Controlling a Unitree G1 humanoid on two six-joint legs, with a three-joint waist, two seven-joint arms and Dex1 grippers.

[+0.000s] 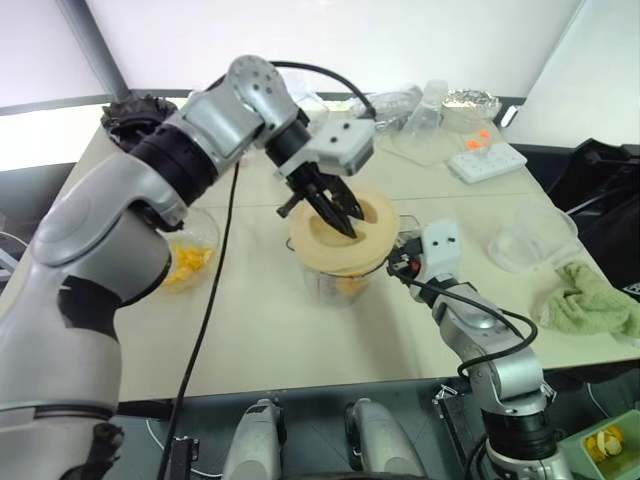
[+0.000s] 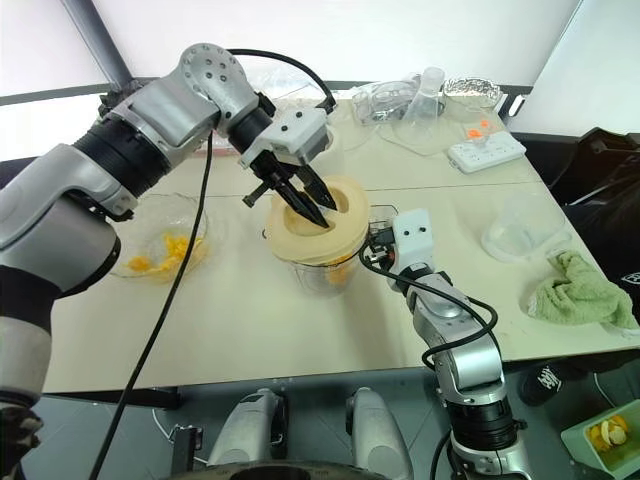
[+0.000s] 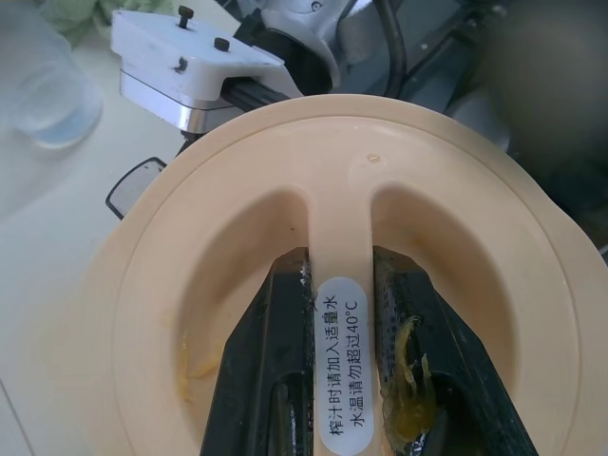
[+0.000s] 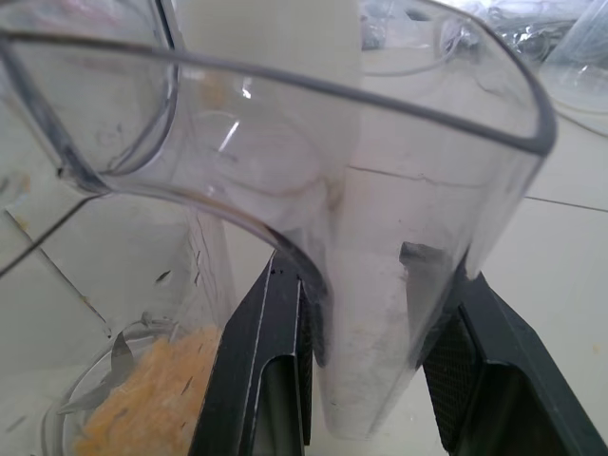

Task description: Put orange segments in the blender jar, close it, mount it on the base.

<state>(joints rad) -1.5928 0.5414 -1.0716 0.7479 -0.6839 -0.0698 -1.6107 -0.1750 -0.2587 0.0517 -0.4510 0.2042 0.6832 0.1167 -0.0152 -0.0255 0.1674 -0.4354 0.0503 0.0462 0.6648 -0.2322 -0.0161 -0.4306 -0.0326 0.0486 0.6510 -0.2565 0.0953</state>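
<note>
Here, the left arm is bent across the middle of the table (image 1: 260,330), and the left gripper (image 1: 340,215) is pointed down and back toward the robot. Its two black fingers (image 3: 261,361) are squeezed tight on the raised bar of the lid (image 1: 345,240), a pale-yellow round one with a white sticker. One lid is seen, and it is held tilted on top of the blender jar (image 2: 320,272).

The right arm is stretched forward and kept low and nearly level. The right gripper (image 4: 375,370) is closed on the clear side handle (image 4: 380,313) of the jar, one finger on each side. One jar is seen, near the middle of the table.

Orange segments (image 4: 142,408) are piled at the bottom of the jar; they cannot be counted. More pieces are left in one clear dish (image 1: 190,262) at the robot's left. One green cloth (image 1: 590,305) and one white power strip (image 1: 487,160) are seen on the right.
</note>
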